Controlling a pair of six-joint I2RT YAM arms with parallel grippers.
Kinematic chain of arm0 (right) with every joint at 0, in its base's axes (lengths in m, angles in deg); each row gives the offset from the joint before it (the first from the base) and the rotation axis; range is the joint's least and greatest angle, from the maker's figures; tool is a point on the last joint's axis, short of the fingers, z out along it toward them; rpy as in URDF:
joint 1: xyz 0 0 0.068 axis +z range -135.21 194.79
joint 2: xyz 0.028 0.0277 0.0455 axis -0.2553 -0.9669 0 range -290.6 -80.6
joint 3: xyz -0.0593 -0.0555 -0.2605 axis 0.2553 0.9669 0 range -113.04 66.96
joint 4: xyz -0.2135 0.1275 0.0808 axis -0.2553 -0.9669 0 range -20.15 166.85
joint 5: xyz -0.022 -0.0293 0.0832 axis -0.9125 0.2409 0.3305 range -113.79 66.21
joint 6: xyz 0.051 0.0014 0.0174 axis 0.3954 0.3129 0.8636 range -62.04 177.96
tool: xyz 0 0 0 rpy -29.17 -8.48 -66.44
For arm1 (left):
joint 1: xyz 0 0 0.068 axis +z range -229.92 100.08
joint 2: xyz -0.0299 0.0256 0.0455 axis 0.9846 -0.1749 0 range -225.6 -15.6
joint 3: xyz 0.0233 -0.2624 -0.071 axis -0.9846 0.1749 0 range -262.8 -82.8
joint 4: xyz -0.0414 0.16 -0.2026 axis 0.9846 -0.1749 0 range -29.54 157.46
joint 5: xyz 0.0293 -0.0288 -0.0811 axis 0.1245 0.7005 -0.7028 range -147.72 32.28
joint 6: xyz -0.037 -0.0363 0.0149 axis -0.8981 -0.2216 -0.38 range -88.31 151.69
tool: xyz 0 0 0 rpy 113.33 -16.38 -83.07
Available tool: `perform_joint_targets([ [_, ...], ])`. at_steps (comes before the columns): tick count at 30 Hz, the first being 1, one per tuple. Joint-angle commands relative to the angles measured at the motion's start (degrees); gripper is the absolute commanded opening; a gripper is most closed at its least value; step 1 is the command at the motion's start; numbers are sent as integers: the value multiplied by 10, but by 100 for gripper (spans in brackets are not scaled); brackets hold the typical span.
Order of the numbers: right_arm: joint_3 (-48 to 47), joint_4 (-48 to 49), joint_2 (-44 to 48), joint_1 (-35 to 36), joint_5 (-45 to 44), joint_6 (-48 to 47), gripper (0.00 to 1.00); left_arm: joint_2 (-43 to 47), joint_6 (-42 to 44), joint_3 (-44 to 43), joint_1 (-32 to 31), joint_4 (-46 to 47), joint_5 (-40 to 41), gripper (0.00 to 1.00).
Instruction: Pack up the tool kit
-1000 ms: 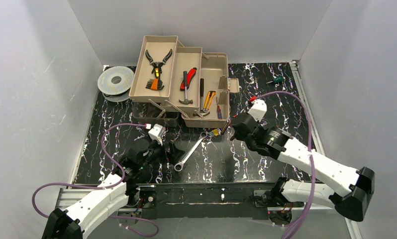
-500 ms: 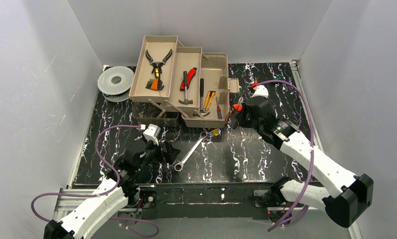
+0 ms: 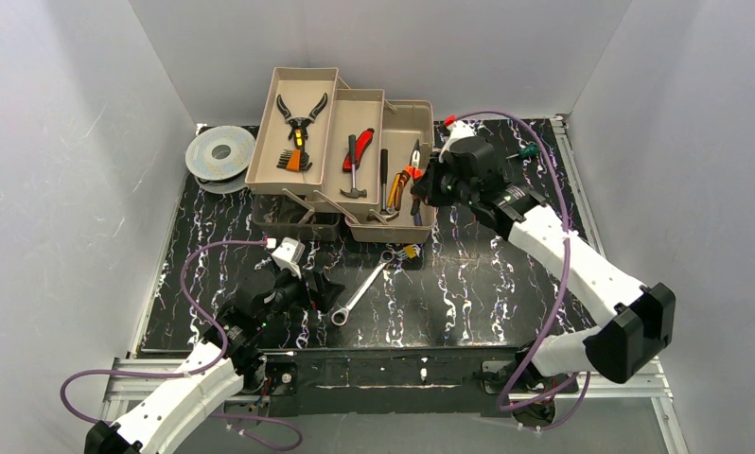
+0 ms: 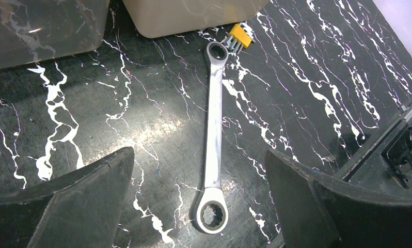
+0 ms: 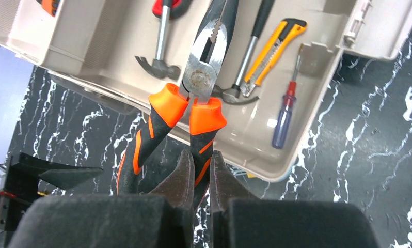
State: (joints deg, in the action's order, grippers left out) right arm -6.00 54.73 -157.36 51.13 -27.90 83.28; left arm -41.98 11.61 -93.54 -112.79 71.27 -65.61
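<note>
The tan toolbox (image 3: 393,230) stands open at the back, its trays fanned out to the left. My right gripper (image 3: 430,185) hangs over its bottom compartment (image 5: 317,150), shut on one handle of the orange pliers (image 5: 204,77), whose nose points into the box. The other handle hangs free to the left. A silver wrench (image 3: 359,288) lies on the black mat in front of the box. My left gripper (image 4: 200,155) is open above the mat, to the left of the wrench, touching nothing.
The box holds a hammer (image 5: 160,36), a yellow utility knife (image 5: 273,44) and a screwdriver (image 5: 285,116); black pliers (image 3: 300,115) and a red knife (image 3: 359,147) lie in the trays. A yellow hex-key set (image 4: 240,35) lies by the wrench's far end. A grey wire spool (image 3: 220,151) sits back left, a green screwdriver (image 3: 525,151) back right.
My right arm has carried the orange pliers from in front of the toolbox up and back over its bottom compartment. The left arm has barely shifted and stays open to the left of the wrench.
</note>
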Motion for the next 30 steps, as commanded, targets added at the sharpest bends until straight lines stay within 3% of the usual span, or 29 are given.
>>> perform_joint_targets([
  [1,-73,17,-29,-3,18,4,1,12,9,5,-4,6,-7,98],
  [11,-127,4,-66,-3,49,12,1,29,7,9,-4,0,-6,98],
  [18,-252,-31,-189,8,153,40,1,34,6,9,-4,-4,1,98],
  [30,-463,-129,-362,31,64,28,1,52,3,12,-4,-15,9,98],
])
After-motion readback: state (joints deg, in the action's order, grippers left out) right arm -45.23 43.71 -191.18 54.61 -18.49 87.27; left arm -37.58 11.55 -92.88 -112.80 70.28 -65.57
